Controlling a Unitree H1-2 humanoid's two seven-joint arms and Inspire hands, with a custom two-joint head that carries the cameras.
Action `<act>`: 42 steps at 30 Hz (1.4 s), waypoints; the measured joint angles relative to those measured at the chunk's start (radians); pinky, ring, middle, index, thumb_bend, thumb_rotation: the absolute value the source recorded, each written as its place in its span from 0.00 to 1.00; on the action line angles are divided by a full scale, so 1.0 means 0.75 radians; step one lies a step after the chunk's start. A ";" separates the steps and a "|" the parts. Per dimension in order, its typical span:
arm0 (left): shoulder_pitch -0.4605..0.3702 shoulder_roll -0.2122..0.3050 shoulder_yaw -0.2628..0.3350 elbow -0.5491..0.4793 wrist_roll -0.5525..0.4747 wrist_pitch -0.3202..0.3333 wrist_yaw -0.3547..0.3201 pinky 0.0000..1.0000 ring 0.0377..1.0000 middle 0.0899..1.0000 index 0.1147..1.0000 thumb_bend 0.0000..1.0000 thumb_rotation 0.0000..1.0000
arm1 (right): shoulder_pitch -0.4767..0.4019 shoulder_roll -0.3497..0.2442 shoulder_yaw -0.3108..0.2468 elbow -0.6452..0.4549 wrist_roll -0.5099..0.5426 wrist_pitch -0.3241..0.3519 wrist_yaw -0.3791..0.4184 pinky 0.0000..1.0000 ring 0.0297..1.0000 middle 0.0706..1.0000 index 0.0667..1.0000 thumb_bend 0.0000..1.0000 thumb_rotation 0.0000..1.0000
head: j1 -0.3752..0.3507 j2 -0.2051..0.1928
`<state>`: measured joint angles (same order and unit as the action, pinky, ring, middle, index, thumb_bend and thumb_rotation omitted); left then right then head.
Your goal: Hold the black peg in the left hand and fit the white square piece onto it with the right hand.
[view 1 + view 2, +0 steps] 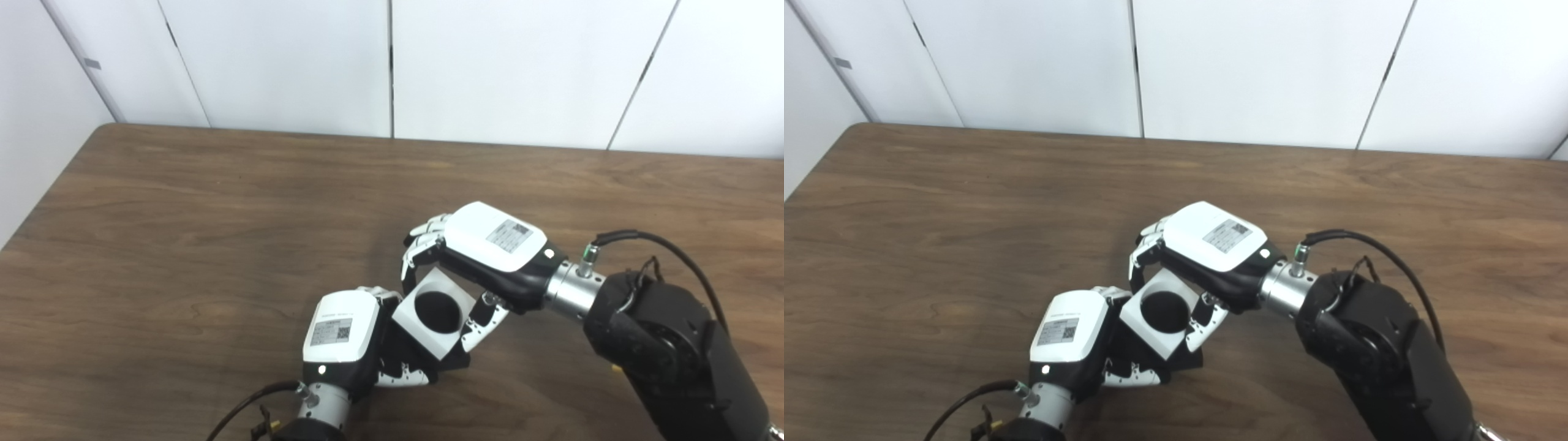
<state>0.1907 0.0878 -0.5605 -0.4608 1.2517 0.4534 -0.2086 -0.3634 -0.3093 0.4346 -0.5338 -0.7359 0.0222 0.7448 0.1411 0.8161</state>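
Left eye view shows a wall tag (92, 64) clearly. Left hand (343, 334) clamps the peg (437, 311); right hand (490, 245) clamps the square (409, 315). Hand labels unreadable.

Bright, even light; soft shadows

White-backed left hand (343, 334) and right hand (490, 245), seemingly QR-labelled; silver wrists, black forearms, cables.

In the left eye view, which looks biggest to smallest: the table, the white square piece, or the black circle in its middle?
1. Table, by far the largest.
2. White square piece, held by the right hand.
3. Black circle, sitting inside the square's outline, so smallest.
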 measured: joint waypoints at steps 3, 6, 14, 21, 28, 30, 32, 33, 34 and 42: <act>-0.001 0.000 -0.001 0.000 0.000 0.001 0.000 0.69 0.77 0.69 0.42 0.52 0.05 | 0.001 0.013 0.016 0.027 -0.020 -0.001 -0.004 0.83 0.82 0.66 0.45 0.52 0.13 | -0.002 0.004; -0.001 -0.001 -0.001 0.000 0.000 0.004 0.000 0.69 0.76 0.69 0.42 0.52 0.05 | 0.002 0.019 0.024 0.029 -0.036 -0.004 -0.006 0.84 0.82 0.66 0.45 0.52 0.13 | -0.002 0.004; -0.002 -0.001 0.000 0.000 0.000 0.006 0.000 0.69 0.76 0.67 0.42 0.52 0.05 | 0.005 0.028 0.046 0.038 -0.070 -0.008 -0.007 0.84 0.83 0.66 0.44 0.52 0.13 | -0.006 0.006; -0.001 -0.001 0.000 0.000 0.000 0.006 0.000 0.69 0.76 0.68 0.42 0.52 0.05 | 0.005 0.026 0.050 0.038 -0.084 -0.008 -0.007 0.84 0.83 0.66 0.45 0.53 0.14 | -0.008 0.010; -0.003 -0.001 0.000 0.000 -0.011 0.005 0.000 0.69 0.76 0.66 0.42 0.52 0.05 | 0.002 0.024 0.063 0.023 -0.108 0.046 0.143 0.93 0.91 0.82 0.74 1.00 0.44 | -0.014 0.008; -0.003 0.000 0.001 -0.001 -0.017 0.005 0.001 0.69 0.76 0.66 0.42 0.52 0.05 | -0.006 0.024 0.058 0.013 -0.108 0.059 0.174 0.93 0.92 0.83 0.75 1.00 0.48 | -0.014 0.008; -0.003 0.000 0.003 -0.001 -0.023 0.005 0.004 0.68 0.75 0.65 0.42 0.52 0.05 | -0.015 0.023 0.045 0.001 -0.106 0.064 0.184 0.94 0.93 0.83 0.76 1.00 0.50 | -0.016 0.008; -0.003 0.000 0.004 -0.001 -0.023 0.005 0.005 0.67 0.74 0.65 0.42 0.52 0.05 | -0.021 0.023 0.035 -0.007 -0.105 0.067 0.191 0.94 0.93 0.83 0.76 1.00 0.51 | -0.018 0.008; -0.003 0.000 0.004 -0.001 -0.023 0.005 0.006 0.67 0.74 0.67 0.43 0.52 0.06 | -0.027 0.023 0.024 -0.016 -0.104 0.072 0.199 0.94 0.93 0.83 0.76 1.00 0.52 | -0.018 0.008; -0.004 0.002 -0.001 0.000 -0.028 -0.011 0.015 0.74 0.79 0.83 0.89 0.96 0.26 | -0.052 0.018 -0.027 -0.067 -0.099 0.106 0.232 0.94 0.93 0.82 0.75 1.00 0.53 | -0.022 0.002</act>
<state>0.1879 0.0894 -0.5613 -0.4605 1.2311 0.4449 -0.1970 -0.4025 -0.2954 0.4143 -0.5840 -0.8103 0.1019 0.9190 0.1243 0.8176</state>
